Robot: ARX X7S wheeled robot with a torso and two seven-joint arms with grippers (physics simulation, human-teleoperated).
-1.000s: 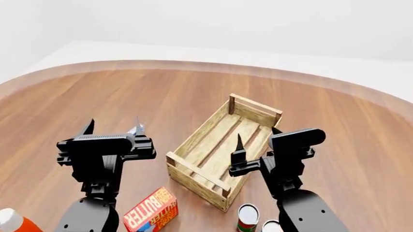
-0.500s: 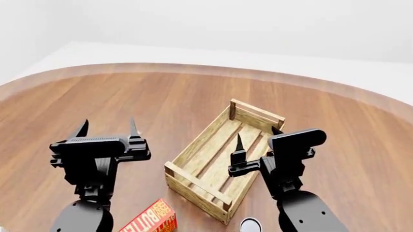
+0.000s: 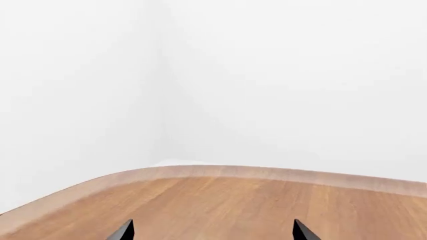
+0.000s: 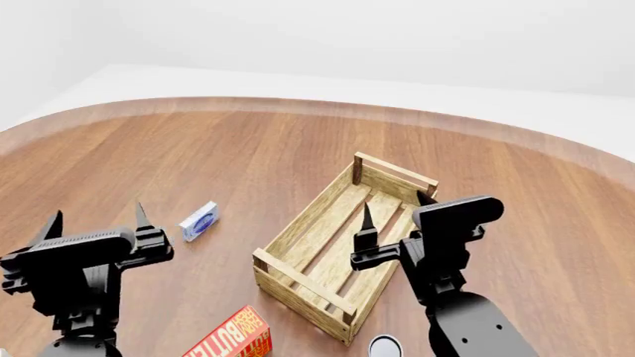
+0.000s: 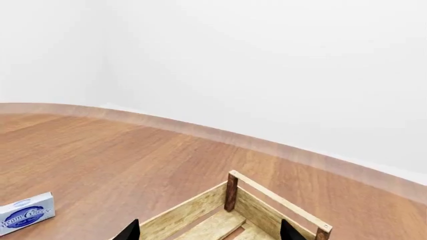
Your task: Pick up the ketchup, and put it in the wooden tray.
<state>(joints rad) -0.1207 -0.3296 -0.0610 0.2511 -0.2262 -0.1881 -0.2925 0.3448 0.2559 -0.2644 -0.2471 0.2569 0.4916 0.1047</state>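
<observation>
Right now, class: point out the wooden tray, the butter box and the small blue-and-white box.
wooden tray [image 4: 297, 279], head view, near end wall.
butter box [image 4: 230, 340], head view, red top face.
blue-and-white box [image 4: 199, 221], head view, top face.

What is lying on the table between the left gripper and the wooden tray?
In the head view, a small white-and-blue box lies on the wooden table between the open left gripper and the pale slatted wooden tray.

Bright, even sim light; sharp w/ no blur or glare; shadows faint, soft.
</observation>
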